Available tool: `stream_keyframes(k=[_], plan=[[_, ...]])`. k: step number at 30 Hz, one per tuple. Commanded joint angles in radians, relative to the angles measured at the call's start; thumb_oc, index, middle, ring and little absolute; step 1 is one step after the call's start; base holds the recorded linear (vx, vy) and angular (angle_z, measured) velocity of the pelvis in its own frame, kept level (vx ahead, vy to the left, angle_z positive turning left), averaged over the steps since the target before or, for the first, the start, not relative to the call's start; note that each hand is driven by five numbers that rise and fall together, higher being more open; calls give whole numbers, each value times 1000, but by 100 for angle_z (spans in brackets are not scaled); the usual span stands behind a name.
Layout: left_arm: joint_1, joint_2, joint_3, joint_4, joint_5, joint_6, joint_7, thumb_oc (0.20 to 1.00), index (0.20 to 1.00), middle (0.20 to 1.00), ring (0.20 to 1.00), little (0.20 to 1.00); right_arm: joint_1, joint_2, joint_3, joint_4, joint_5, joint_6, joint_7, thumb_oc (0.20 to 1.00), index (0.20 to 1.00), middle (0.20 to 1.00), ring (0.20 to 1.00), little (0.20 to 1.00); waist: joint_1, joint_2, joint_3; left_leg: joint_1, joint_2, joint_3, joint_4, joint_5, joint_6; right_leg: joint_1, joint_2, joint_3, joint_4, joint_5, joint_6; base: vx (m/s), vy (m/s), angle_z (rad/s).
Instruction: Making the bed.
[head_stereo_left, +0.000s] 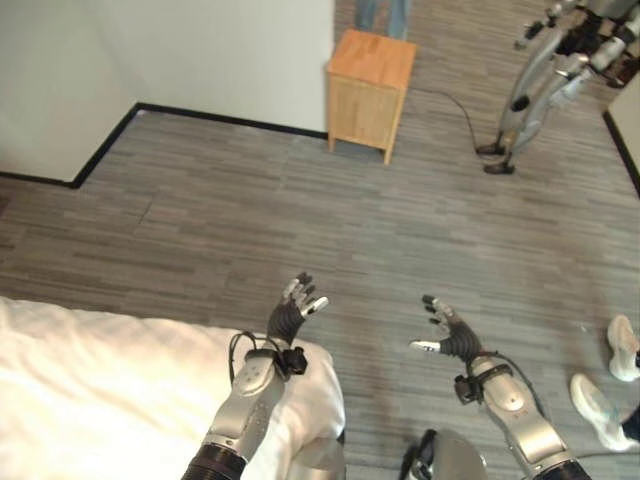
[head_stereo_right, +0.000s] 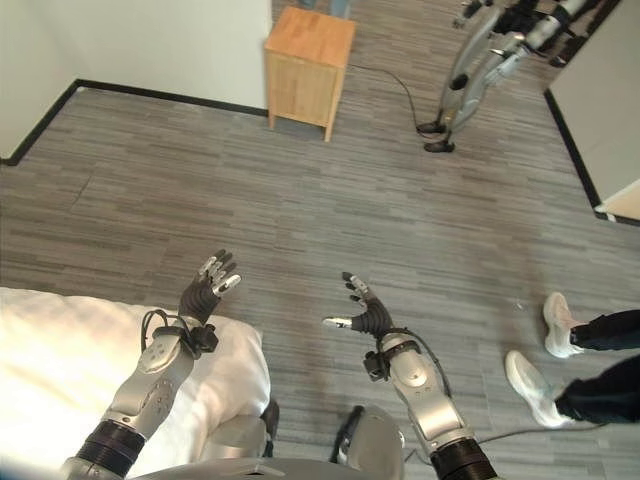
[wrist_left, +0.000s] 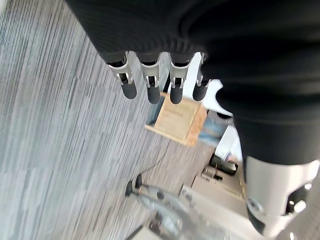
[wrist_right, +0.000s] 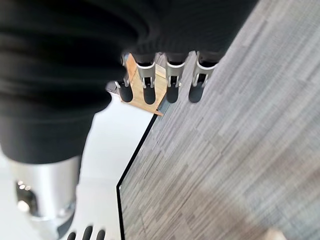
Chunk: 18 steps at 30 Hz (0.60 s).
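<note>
The bed's white bedding lies at the lower left, its corner bulging below my left arm. My left hand is raised just past that corner, over the grey floor, fingers straight and spread, holding nothing. My right hand hangs over the floor to the right of it, apart from the bedding, also open with the thumb pointing left. The left wrist view shows straight fingers with the floor and the wooden cabinet beyond. Straight fingers show the same way in the right wrist view.
A small wooden bedside cabinet stands against the white wall at the back. Another humanoid robot stands at the far right with a cable on the floor. A person's white shoes are at the right edge.
</note>
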Motion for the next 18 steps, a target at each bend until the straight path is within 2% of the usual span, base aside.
stream_keyframes(k=[1, 2, 3, 4, 5, 6, 7, 8, 9, 10, 11, 13, 14, 15, 16, 17, 18], plan=[[19, -5, -8, -26, 20, -38, -33, 1000, 1000, 1000, 1000, 1000, -49, -21, -9, -2, 1, -41, -7, 1000, 1000, 1000, 1000, 1000, 1, -42, 9, 43, 17, 48, -116, 34, -100, 104, -12, 71, -326, 161, 27, 445, -133, 80], [22, -5, -7, -27, 20, -38, -33, 1000, 1000, 1000, 1000, 1000, -48, -21, -7, -3, 1, -41, -7, 1000, 1000, 1000, 1000, 1000, 2, -36, 8, 48, 24, 50, -116, 27, -102, 115, -3, 70, -338, 165, 27, 751, -186, 84], [45, -8, 11, -32, 15, -45, -50, 1000, 1000, 1000, 1000, 1000, -38, -39, -1, -12, -22, -33, 6, 1000, 1000, 1000, 1000, 1000, -4, -41, 0, 128, 38, 15, -84, -52, -119, 104, -29, 130, -374, 231, 45, 715, -229, 69], [46, -13, 9, -21, 29, -49, -49, 1000, 1000, 1000, 1000, 1000, -33, -42, -1, -8, -24, -37, 6, 1000, 1000, 1000, 1000, 1000, -5, -39, -6, 121, 47, 2, 1, -54, -127, 129, -14, 139, -383, 230, 31, 687, -226, 77], [45, -12, 9, -21, 30, -49, -49, 1000, 1000, 1000, 1000, 1000, -33, -42, -1, -8, -24, -37, 6, 1000, 1000, 1000, 1000, 1000, -8, -42, -7, 116, 43, -1, 3, -51, -126, 126, -19, 138, -384, 233, 32, 311, -162, 68], [49, -22, 14, -20, 27, -53, -50, 1000, 1000, 1000, 1000, 1000, -31, -48, 0, 3, -21, -39, 10, 1000, 1000, 1000, 1000, 1000, -6, -34, -15, 87, 37, -5, 120, -8, -159, 153, -17, 117, -394, 235, 19, 218, -120, 79], [49, -27, 12, -16, 24, -53, -46, 1000, 1000, 1000, 1000, 1000, -37, -56, -2, 6, -16, -38, 10, 1000, 1000, 1000, 1000, 1000, 6, -37, -3, 0, 37, 10, 332, 65, -201, 190, -26, 81, -384, 227, -6, 321, -250, 113], [36, -31, 9, -20, 4, -51, -35, 1000, 1000, 1000, 1000, 1000, -48, -68, 2, 7, -15, -38, 0, 1000, 1000, 1000, 1000, 1000, 15, -42, 17, -77, 37, 13, 476, 129, -218, 224, -16, 74, -401, 216, -39, 280, -367, 127], [23, -33, 3, -27, -22, -50, -43, 1000, 1000, 1000, 1000, 1000, -52, -91, 4, -9, 11, -43, -5, 1000, 1000, 1000, 1000, 1000, 35, -61, 55, -195, 53, 83, 625, 157, -211, 294, -7, 36, -431, 175, -68, 201, -310, 114], [22, -33, 3, -27, -22, -50, -43, 1000, 1000, 1000, 1000, 1000, -52, -91, 3, -9, 11, -43, -5, 1000, 1000, 1000, 1000, 1000, 35, -59, 54, -200, 55, 82, 634, 153, -210, 292, -6, 36, -430, 174, -68, 190, -291, 28], [13, -27, -3, -36, -17, -52, -34, 1000, 1000, 1000, 1000, 1000, -59, -98, 8, -20, 17, -42, -8, 1000, 1000, 1000, 1000, 1000, 38, -63, 61, -248, 88, 144, 641, 151, -204, 316, 6, 16, -440, 155, -77, 228, -189, -22], [-6, -34, -4, -33, -23, -44, -20, 1000, 1000, 1000, 1000, 1000, -67, -94, 5, -18, 7, -31, -19, 1000, 1000, 1000, 1000, 1000, 45, -53, 56, -307, 151, 239, 540, 150, -198, 363, 16, -25, -451, 112, -75, 380, -123, -20], [-8, -40, -6, -27, -20, -39, -22, 1000, 1000, 1000, 1000, 1000, -65, -87, 3, -16, 4, -26, -23, 1000, 1000, 1000, 1000, 1000, 50, -46, 44, -311, 161, 290, 428, 140, -188, 387, 22, -32, -451, 87, -71, 624, 72, 26], [-2, -42, -7, -28, -10, -36, -27, 1000, 1000, 1000, 1000, 1000, -63, -73, 0, -13, 2, -28, -24, 1000, 1000, 1000, 1000, 1000, 61, -29, 27, -330, 124, 322, 272, 130, -163, 420, 49, -34, -451, 55, -58, 531, 65, 45], [-1, -42, -7, -28, -10, -36, -27, 1000, 1000, 1000, 1000, 1000, -62, -73, 0, -12, 2, -28, -24, 1000, 1000, 1000, 1000, 1000, 61, -31, 27, -325, 121, 324, 264, 134, -162, 421, 46, -34, -451, 55, -57, 781, 129, 54], [18, -52, -6, -31, 0, -29, -33, 1000, 1000, 1000, 1000, 1000, -61, -61, 6, -6, -4, -35, -22, 1000, 1000, 1000, 1000, 1000, 72, -2, -2, -340, 129, 389, 45, 223, -171, 473, 92, -31, -451, -3, -40, 397, 96, 32], [21, -54, -6, -32, 1, -29, -34, 1000, 1000, 1000, 1000, 1000, -60, -62, 8, -4, -5, -37, -23, 1000, 1000, 1000, 1000, 1000, 74, 1, -4, -335, 129, 406, 23, 250, -161, 466, 92, -40, -451, 7, -43, 585, 114, 16]])
